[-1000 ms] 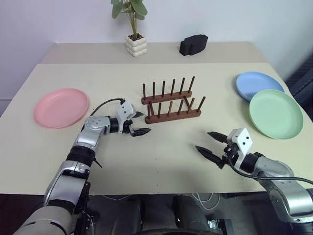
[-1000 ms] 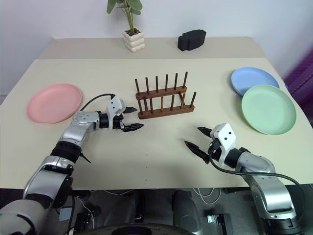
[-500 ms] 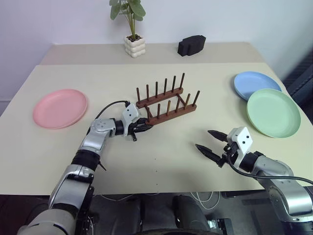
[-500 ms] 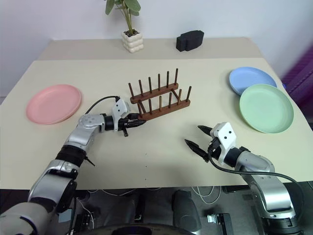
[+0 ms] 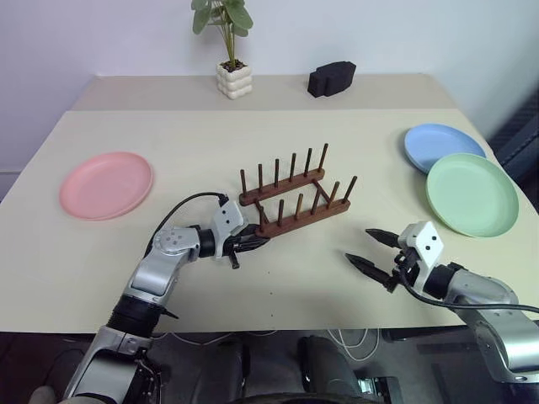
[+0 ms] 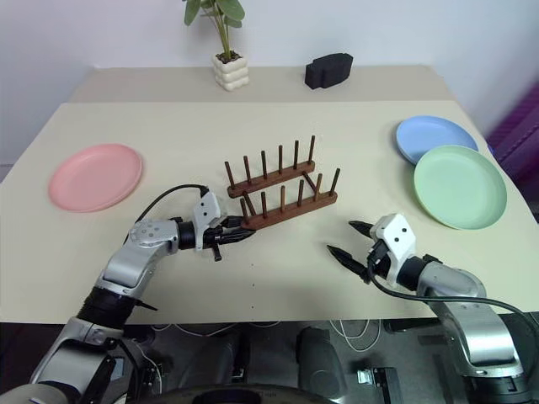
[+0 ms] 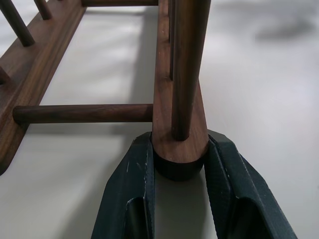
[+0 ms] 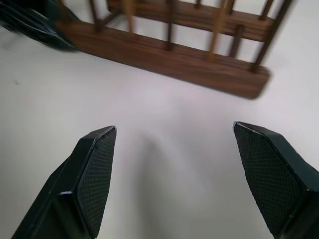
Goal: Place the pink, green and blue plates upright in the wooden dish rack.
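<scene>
Left eye view, from left to right: the pink plate (image 5: 106, 184) lies flat near the left edge of the table (image 5: 278, 286), well apart from everything else. Next comes the left tool (image 5: 249, 244), reaching toward the right, its two black fingers pinched on the near left end of the rack (image 5: 295, 198). In the left wrist view the fingers (image 7: 130, 194) press against both sides of the rounded end of the front rail, just below the first upright peg, so this tool is narrowed down to the width of the rail and has hold of it. The rack sits at the middle of the table, skewed, with its right end farther from the robot than its left, both rows of pegs upright and bare of plates. To the right and nearer the robot, the right tool (image 5: 372, 250) hovers over bare table, its fingers spread wide and holding nothing; in the right wrist view the fingertips (image 8: 97, 174) stand well apart with the rack beyond them. Farther right, the green plate (image 5: 472, 194) lies flat near the right edge, and the blue plate (image 5: 440, 145) lies behind it, its near rim tucked under the green one. At the back stand a potted plant (image 5: 229, 50) and a black block (image 5: 332, 77).
</scene>
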Robot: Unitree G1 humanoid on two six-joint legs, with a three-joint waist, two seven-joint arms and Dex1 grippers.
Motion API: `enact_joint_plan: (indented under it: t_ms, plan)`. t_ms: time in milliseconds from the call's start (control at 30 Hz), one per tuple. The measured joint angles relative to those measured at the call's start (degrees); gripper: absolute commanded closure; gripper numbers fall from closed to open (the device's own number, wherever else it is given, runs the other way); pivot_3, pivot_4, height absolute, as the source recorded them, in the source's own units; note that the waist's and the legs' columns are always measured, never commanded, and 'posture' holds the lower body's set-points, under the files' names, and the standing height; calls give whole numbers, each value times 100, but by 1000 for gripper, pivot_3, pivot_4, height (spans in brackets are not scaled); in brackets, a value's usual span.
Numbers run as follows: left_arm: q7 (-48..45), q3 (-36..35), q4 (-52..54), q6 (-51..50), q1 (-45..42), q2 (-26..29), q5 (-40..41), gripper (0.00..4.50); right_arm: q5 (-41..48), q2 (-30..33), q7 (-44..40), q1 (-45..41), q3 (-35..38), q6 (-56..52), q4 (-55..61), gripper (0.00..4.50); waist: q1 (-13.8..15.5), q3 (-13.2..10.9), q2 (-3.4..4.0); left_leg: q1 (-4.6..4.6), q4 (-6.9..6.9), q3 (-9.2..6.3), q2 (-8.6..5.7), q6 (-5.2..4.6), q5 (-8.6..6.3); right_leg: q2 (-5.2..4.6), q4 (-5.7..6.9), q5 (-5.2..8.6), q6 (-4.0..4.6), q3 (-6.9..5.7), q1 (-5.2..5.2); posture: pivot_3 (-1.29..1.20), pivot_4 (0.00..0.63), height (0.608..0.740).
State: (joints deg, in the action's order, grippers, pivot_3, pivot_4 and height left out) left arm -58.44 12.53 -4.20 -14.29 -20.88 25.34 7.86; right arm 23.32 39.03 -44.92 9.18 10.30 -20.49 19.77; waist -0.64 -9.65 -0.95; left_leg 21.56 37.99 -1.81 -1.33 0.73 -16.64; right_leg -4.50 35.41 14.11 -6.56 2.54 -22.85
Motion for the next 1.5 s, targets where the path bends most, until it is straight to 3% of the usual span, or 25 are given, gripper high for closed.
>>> enact_joint_plan:
  t_ms: [300, 933, 1167, 1233, 1267, 1333, 1500]
  plan:
    - [-959, 357, 3, 361, -247, 348, 24, 3722, 41, 243, -335, 407, 241, -3, -19, 644, 10, -1, 0, 3, 1, 0, 0, -3, -2, -4, -12, 3, 4, 0, 5, 0, 150, 740]
    - [-908, 469, -945, 895, -694, 107, -100, 3722, -2, 238, -208, 475, 338, 3, 126, 644, 5, -2, 0, 4, 2, 0, 0, -5, -3, -1, -11, -1, -3, 0, 2, 0, 150, 740]
    - [-888, 454, -1099, 980, -700, 67, -96, 251, -18, 238, -209, 378, 335, 9, 122, 644, 8, -2, -1, 3, 2, 0, 0, -5, -3, -2, -11, 0, -2, 0, 4, 0, 150, 740]
    - [-884, 416, -1077, 1004, -682, 171, -93, 251, -56, 238, -197, 376, 335, 8, 122, 644, -2, -2, 0, 4, 1, 0, 1, -5, -3, -1, -11, -1, -2, 0, 2, 0, 150, 740]
    - [-884, 360, -1050, 999, -660, 243, -86, 218, -65, 238, -195, 383, 335, 7, 120, 915, -4, -2, 0, 4, 1, 0, 1, -5, -3, -1, -10, -1, -2, 0, 1, 0, 150, 740]
    - [-887, 135, -814, 940, -457, 471, 41, 925, -65, 246, -206, 433, 350, 3, 120, 1504, -15, -3, 0, 4, -2, 0, 5, -5, -3, -1, -10, -1, -2, 0, -1, 0, 150, 740]
    - [-1063, -309, -135, 705, 383, 1180, 389, 3382, -71, 286, -327, 621, 357, -45, 125, 4073, 2, -6, 6, 4, -6, 1, 8, -8, -5, -15, -11, 3, 5, 1, -2, 0, 150, 740]
